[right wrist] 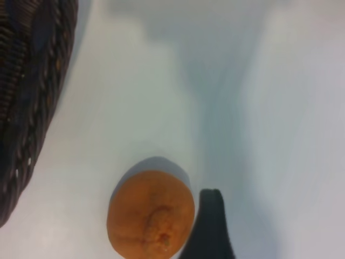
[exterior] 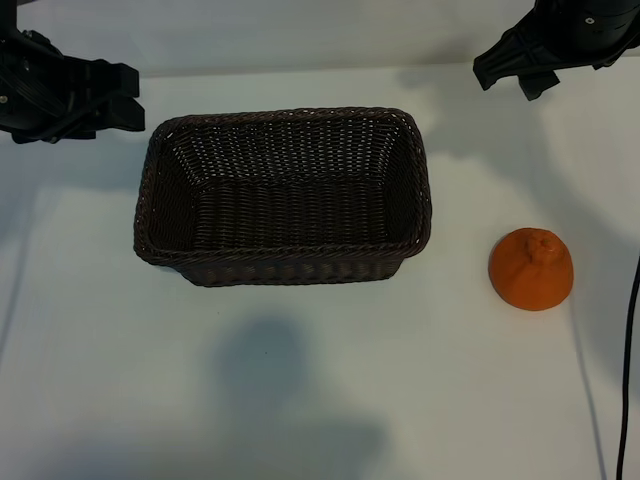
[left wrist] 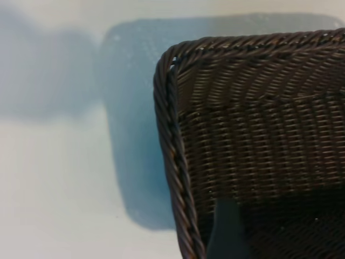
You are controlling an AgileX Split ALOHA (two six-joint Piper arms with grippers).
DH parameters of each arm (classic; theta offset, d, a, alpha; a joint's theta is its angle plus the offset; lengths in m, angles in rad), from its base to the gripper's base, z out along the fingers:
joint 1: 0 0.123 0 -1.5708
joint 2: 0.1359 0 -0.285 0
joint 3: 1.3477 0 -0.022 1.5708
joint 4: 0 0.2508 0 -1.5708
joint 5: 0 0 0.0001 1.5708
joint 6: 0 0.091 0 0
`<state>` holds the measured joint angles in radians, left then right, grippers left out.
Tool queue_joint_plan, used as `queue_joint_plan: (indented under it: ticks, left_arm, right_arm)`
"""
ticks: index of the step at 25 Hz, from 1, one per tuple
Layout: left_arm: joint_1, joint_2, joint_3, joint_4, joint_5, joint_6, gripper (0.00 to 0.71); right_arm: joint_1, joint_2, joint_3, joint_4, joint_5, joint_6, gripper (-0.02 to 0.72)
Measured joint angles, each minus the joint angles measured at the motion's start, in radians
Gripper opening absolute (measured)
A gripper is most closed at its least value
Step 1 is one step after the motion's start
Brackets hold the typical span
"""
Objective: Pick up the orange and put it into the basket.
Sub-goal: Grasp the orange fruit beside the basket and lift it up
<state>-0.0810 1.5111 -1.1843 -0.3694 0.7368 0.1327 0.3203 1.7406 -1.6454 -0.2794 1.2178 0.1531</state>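
One step in hand, and barely begun by this reading: the approach to the fruit. Nearest the camera, bare white table (exterior: 300, 400) under a soft shadow. Farther in, on the right arm's side, the orange (exterior: 531, 269), resting on the table with its puckered stem end up, untouched, well apart from the basket (exterior: 290, 268). About level with it and reaching farther back, at mid-table, that dark woven basket, upright, with nothing inside.

Farthest off, at the back edge, both arms raised above the table: left gripper (exterior: 110, 95) beside the basket's far left corner, right gripper (exterior: 515, 65) beyond its far right corner and well back from the orange. Open on both sides, with nothing held.

In the right wrist view, the orange (right wrist: 151, 213) down on the table, next to one dark fingertip (right wrist: 211, 221) but not touching it. In the left wrist view, only a corner of the basket (left wrist: 172, 162) and one fingertip (left wrist: 226, 232) over it.

Judged a job for the right arm, as the closer one. Next: bring the right gripper forward and down until astride the orange at its widest part, then close gently. Round, so likely to roll if nudged by one finger first. Afterwards lift above the braided rim, carry across, release over the basket's middle.
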Motion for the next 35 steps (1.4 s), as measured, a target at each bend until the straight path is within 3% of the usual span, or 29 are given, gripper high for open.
queue_joint_plan:
  ticks: [8, 16, 20, 26, 35]
  left_arm:
    - [0.0, 0.0, 0.0, 0.0, 0.0, 0.0, 0.548]
    - [0.0, 0.0, 0.0, 0.0, 0.0, 0.0, 0.548]
    - [0.0, 0.0, 0.0, 0.0, 0.0, 0.0, 0.548]
    - [0.0, 0.0, 0.0, 0.0, 0.0, 0.0, 0.548]
    - [0.0, 0.0, 0.0, 0.0, 0.0, 0.006, 0.548]
  right_arm:
    - [0.0, -0.009, 0.151, 0.014, -0.012, 0.014, 0.561]
    - [-0.016, -0.009, 0.368, 0.019, -0.169, 0.098, 0.556]
    - [-0.044, -0.009, 0.459, 0.055, -0.252, 0.141, 0.556]
    - [-0.07, -0.01, 0.546, 0.139, -0.365, 0.145, 0.556]
    - [-0.07, -0.01, 0.598, 0.168, -0.469, 0.146, 0.549]
